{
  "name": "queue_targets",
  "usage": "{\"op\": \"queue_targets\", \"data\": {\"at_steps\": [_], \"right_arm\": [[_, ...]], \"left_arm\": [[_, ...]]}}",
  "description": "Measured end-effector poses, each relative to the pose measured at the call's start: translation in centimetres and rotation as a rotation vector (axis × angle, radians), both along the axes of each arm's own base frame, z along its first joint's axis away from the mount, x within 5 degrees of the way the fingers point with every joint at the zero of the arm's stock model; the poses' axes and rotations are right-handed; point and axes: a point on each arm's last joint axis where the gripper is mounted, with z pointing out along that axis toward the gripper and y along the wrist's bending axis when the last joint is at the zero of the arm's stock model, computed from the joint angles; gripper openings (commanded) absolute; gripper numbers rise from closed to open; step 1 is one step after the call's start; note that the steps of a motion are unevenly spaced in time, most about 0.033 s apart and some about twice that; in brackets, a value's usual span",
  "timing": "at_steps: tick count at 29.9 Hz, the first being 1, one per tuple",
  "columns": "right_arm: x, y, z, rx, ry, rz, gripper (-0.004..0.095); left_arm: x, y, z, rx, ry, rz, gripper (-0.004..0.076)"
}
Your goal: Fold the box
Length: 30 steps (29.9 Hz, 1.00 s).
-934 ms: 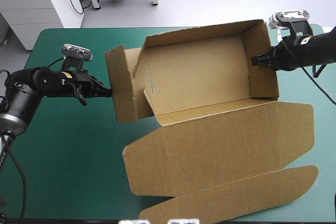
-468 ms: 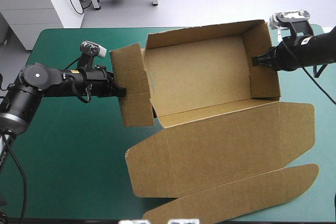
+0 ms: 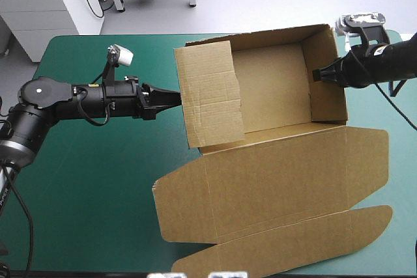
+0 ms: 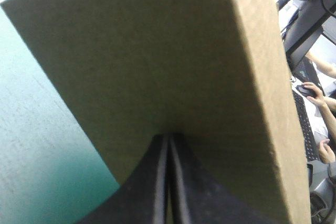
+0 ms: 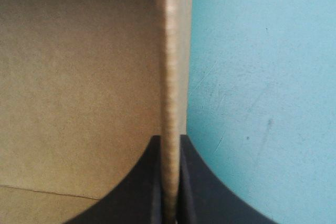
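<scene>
Left end effector [image 3: 177,97] shut against the box's [image 3: 273,174] side flap [image 3: 208,96], seemingly tipped inward, right end effector [image 3: 315,75] pinching the opposite wall [image 3: 327,99].

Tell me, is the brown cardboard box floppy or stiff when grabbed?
Probably stiff: the side flap of the brown cardboard box, pushed by the black left gripper, looks flat without sagging. It likely bends only along creases. It seems light: the black right gripper holds its thin wall by the edge.

Teal-green table top [image 3: 85,180] lies open at eight o'clock of the box [image 3: 273,180]; the flap [image 3: 208,96] leans over its nine o'clock end.
</scene>
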Motion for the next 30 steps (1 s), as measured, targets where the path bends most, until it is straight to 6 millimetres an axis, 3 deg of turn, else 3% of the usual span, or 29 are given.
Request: {"op": "queue_targets", "data": {"at_steps": [5,12,14,22,30], "right_arm": [[0.0,0.0,0.0,0.009,-0.003,-0.007,-0.0017],[0.1,0.1,0.2,0.026,-0.013,-0.02,-0.0016],[0.2,0.1,0.2,0.038,-0.02,-0.019,-0.0016],[0.4,1.2,0.5,0.051,-0.054,-0.014,-0.0016],[0.7,2.9,0.6,0.037,-0.091,-0.039,-0.0016]], "left_arm": [[-0.1,-0.2,0.4,-0.042,-0.02,-0.02,0.0088],[-0.3,-0.4,1.2,-0.125,-0.041,-0.049,0.0489],[-0.4,-0.4,1.2,-0.127,-0.045,-0.056,0.055],[-0.4,-0.4,1.2,-0.128,-0.047,-0.056,0.056],[0.8,0.1,1.0,-0.112,-0.028,0.086,0.0529]]}}
